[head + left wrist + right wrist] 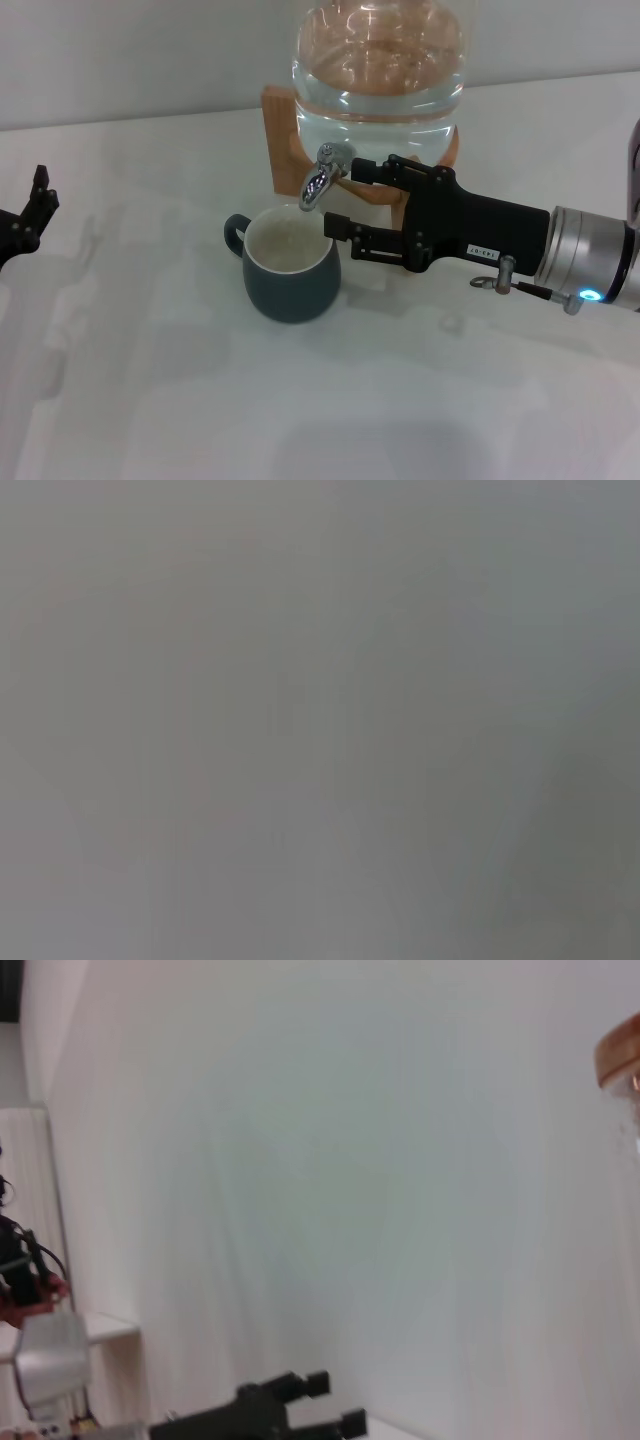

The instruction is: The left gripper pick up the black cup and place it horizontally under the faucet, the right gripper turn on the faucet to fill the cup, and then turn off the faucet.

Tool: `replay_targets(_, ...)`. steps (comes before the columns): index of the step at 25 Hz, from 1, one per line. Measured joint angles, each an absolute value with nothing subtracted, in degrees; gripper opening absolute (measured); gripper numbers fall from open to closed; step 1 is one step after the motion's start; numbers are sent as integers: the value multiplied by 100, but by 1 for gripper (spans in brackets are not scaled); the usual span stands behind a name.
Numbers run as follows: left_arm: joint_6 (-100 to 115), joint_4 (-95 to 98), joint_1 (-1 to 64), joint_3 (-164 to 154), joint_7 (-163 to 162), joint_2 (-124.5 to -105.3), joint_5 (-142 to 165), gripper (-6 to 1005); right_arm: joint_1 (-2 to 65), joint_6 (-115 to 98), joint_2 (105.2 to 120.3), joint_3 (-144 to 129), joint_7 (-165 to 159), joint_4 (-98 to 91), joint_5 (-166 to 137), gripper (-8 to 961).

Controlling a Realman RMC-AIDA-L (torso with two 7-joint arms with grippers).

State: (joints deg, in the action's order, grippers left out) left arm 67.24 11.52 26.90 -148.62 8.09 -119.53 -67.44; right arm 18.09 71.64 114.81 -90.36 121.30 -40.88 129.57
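While the dark teal cup [290, 265] stands upright on the white table [300, 400] at the centre of the head view, its cream inside facing up and its loop handle turned toward the frame's left, the faucet [322, 178] hangs just above its rim, the chrome spout pointing down into the opening. Behind it sits the clear glass water jar [380, 70] on a wooden stand [285, 140], at upper centre. From the right edge the right gripper [340, 196] reaches in level, its two black fingers spread apart, one beside the faucet and one just beside the cup's rim. At the far left edge the left gripper [30, 215] waits well apart from the cup; its fingers are parted.
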Motion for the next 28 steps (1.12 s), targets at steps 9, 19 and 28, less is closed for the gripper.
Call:
replay_targets(9,6667,1151,2694,-14862,809,-11953,-6740,889,1738,8100,11483,-8618,12051,-4085,12968,825)
replay_targets(19,6661,1111,2673,-14829,816,-11948,-6762,888,1640,8042,11476,-7436,12222,-3577,12733,825)
replay_targets(28,6661,965,2676,-14795,817,-11948,-6795,888,1574,7724,11463,-6969,12403,-3478,12726,825)
